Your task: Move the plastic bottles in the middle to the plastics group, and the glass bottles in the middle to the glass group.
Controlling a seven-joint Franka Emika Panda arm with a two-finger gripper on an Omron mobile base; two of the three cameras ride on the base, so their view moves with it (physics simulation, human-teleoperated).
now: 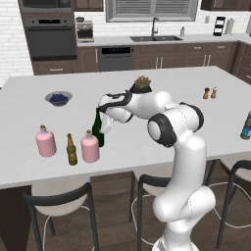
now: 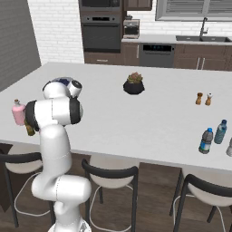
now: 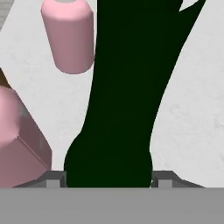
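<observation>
Wine bottle [image 1: 98,132] between end effector [image 1: 105,123] fingertips

Two pink flasks [image 1: 45,142], one green wine bottle [image 1: 98,131], one brown beer bottle [image 1: 72,150], three water bottles [image 2: 205,141].

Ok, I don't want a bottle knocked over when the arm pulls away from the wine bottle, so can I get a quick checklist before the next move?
1. Green wine bottle at the glass group on the counter: ok.
2. It stands upright: ok.
3. Fingers clear of it: not ok.
4. Gap to nearest pink flask: not ok, very close.
5. Brown beer bottle upright: ok.
6. Far pink flask upright, apart: ok.
</observation>
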